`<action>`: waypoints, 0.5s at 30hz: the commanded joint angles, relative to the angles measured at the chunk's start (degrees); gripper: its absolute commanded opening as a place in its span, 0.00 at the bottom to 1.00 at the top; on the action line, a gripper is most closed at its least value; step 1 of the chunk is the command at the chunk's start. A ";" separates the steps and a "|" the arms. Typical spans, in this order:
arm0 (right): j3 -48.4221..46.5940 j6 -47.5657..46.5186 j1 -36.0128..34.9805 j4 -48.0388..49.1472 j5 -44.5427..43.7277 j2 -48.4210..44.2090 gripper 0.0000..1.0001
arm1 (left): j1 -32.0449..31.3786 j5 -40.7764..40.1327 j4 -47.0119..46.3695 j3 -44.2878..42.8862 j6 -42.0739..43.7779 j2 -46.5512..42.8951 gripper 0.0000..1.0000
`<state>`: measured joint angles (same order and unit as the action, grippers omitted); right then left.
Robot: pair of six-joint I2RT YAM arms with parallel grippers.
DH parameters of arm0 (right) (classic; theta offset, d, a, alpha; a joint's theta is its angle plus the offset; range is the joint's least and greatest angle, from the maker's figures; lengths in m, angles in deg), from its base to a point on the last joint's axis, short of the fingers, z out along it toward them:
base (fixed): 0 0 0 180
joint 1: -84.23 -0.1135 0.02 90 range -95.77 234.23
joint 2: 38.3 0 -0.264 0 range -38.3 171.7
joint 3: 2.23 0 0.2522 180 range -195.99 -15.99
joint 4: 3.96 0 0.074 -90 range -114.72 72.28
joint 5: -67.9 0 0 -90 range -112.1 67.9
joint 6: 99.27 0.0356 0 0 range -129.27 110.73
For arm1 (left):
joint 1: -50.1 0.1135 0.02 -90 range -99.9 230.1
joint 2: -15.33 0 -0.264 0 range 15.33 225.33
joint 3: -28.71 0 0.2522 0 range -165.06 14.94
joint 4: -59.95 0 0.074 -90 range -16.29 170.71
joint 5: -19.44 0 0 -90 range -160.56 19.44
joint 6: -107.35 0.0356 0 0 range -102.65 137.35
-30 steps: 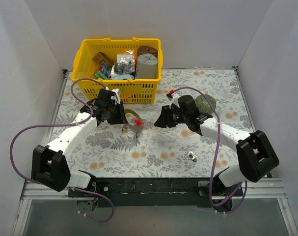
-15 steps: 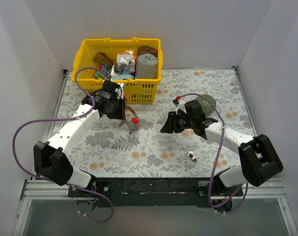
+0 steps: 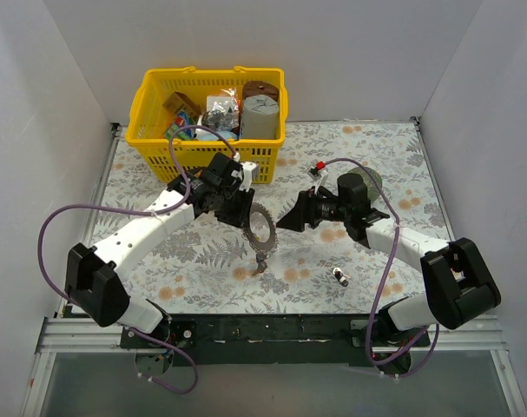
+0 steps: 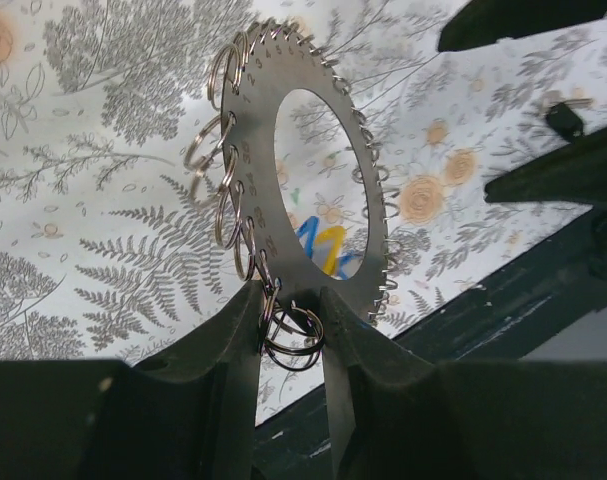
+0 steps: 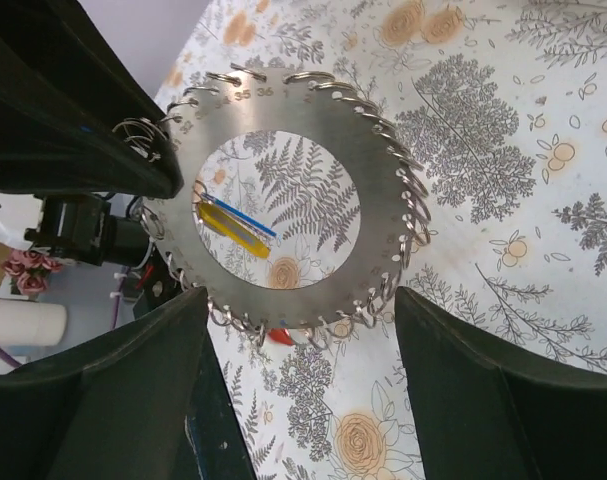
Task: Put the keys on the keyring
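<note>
**Ring held up at mid-table.** Nearest, right of centre on the flowered table (image 3: 202, 261), a small metal piece (image 3: 339, 278) lies alone. Beyond it, at mid-table, the left gripper (image 4: 288, 310) is clenched on the toothed rim of the ring (image 4: 258, 170). It holds the ring on edge, clear of the table, with the hollow centre facing the right gripper (image 5: 301, 305). Wire loops (image 4: 215, 150) line the rim. The keys (image 5: 233, 225) are at the ring: yellow and blue heads show through its hole, and a red one shows at its rim. The right gripper is released, jaws spread wide, with a finger just beside each side of the ring's nearest edge. Whether they touch it cannot be told. Farther right, behind the right arm, sits a round greenish lump (image 3: 365, 184). At the far left stands a yellow basket (image 3: 150, 122), packed with odds and ends.
</note>
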<state>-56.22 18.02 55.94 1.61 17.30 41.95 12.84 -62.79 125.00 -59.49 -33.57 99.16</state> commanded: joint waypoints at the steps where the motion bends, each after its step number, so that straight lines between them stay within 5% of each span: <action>1: 1.91 2.68 3.59 13.09 9.37 0.00 0.84 | 0.52 7.95 -6.10 -1.77 0.21 -8.50 0.00; 15: 2.96 11.72 5.53 26.97 19.58 1.93 0.85 | 0.52 16.31 -12.17 -1.15 -1.82 -11.85 0.00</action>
<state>-54.16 24.55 61.42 19.03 33.12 42.78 13.30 -50.86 117.17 -59.49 -34.13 89.68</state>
